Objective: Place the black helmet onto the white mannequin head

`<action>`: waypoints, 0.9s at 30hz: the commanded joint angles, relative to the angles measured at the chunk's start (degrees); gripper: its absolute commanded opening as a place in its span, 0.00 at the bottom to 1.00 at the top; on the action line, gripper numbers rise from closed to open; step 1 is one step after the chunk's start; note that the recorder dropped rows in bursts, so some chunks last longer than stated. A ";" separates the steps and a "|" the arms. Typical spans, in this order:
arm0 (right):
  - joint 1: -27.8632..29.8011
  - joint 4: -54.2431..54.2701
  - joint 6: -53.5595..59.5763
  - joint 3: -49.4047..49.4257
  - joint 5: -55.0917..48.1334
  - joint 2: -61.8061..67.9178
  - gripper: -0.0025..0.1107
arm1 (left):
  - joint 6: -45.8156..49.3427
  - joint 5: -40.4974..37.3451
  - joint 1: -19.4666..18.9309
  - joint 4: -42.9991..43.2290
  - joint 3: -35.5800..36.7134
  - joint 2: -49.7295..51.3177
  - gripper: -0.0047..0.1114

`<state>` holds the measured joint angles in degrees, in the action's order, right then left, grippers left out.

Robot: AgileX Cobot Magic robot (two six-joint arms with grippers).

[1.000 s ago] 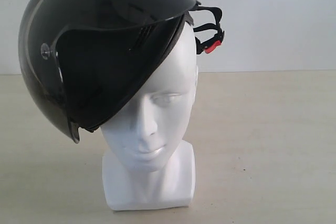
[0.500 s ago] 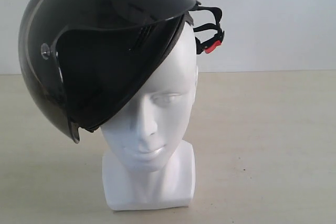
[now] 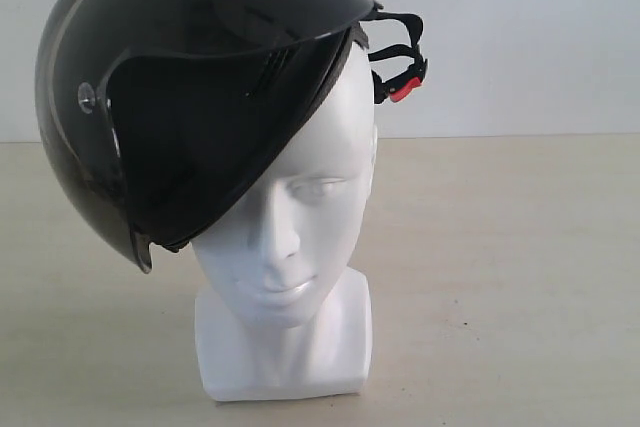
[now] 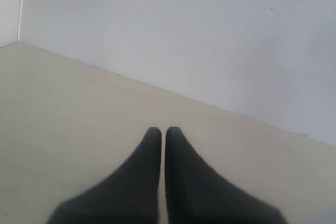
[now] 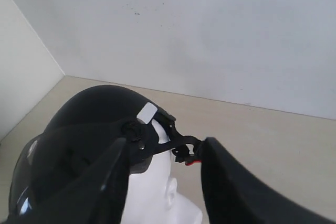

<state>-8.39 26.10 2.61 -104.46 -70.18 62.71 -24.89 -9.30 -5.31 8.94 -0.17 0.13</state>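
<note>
The black helmet [image 3: 200, 67] sits crooked on the white mannequin head [image 3: 300, 217], tipped to the left so that its visor covers the left half of the face. Its chin strap with the red buckle [image 3: 405, 89] hangs free at the upper right. In the right wrist view my right gripper [image 5: 167, 142] is open, one finger in front of the helmet [image 5: 89, 119] and the other beside the buckle [image 5: 191, 161], with the mannequin head [image 5: 157, 192] showing in the gap. My left gripper [image 4: 159, 131] is shut on nothing over bare table. Neither gripper shows in the exterior view.
The mannequin's squarish base [image 3: 285, 357] stands on a beige table [image 3: 520, 277] with a white wall [image 3: 520, 37] behind it. The left wrist view shows only table [image 4: 63, 108] and wall.
</note>
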 commanded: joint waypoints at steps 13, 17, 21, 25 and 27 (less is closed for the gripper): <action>-4.19 -1.89 2.02 -0.21 0.22 -0.07 0.40 | 0.15 1.28 -0.14 0.08 0.17 -0.13 0.08; -4.19 -5.03 0.33 -0.21 0.22 -0.07 0.40 | -6.56 14.56 -0.14 -6.66 0.17 -0.13 0.08; -4.19 -8.17 -0.78 -0.21 0.22 -0.07 0.40 | -15.66 24.27 -0.14 -8.46 -2.20 -0.13 0.08; -4.19 -9.89 -0.78 -0.21 0.22 0.29 0.40 | -17.86 13.87 -0.14 -8.05 -14.35 2.08 0.08; -4.19 -10.00 -0.92 -0.21 0.22 0.70 0.40 | -17.95 5.96 -0.14 -8.05 -23.42 7.33 0.08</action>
<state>-12.51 16.96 1.99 -104.46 -70.29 62.82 -41.46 5.08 -5.31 1.34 -13.75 2.30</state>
